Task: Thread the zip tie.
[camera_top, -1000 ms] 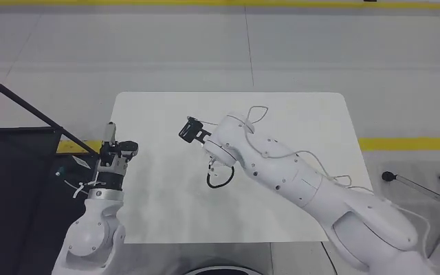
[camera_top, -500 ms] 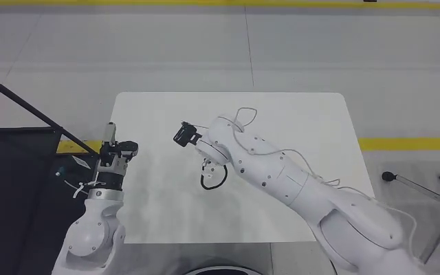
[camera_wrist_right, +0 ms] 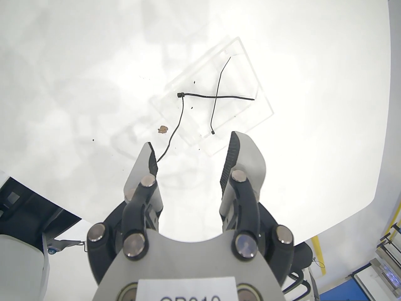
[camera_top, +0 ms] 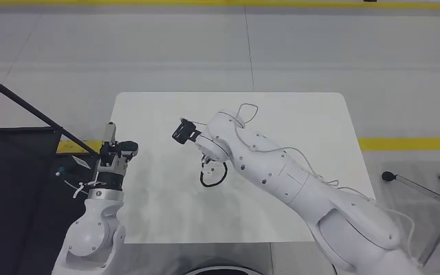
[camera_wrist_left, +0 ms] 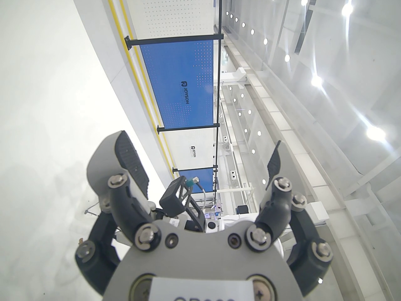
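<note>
Two spread fingers of the right gripper (camera_wrist_right: 191, 142) had edged, with their arm, slightly toward the table's (camera_wrist_right: 313, 48) left edge; the left gripper (camera_wrist_left: 200, 145), fingers also apart, had stayed pointing up. Just ahead of the right fingers, well inside the table's edges, two thin black zip ties (camera_wrist_right: 231, 97) lay crossed on a clear plate (camera_wrist_right: 250, 73), a third strand (camera_wrist_right: 178, 120) trailing toward one fingertip.

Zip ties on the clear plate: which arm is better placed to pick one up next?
Right, probably. The right gripper is open, with the zip ties on the clear plate just ahead of it. The left gripper, also open, sits at the table edge, aimed away.
</note>
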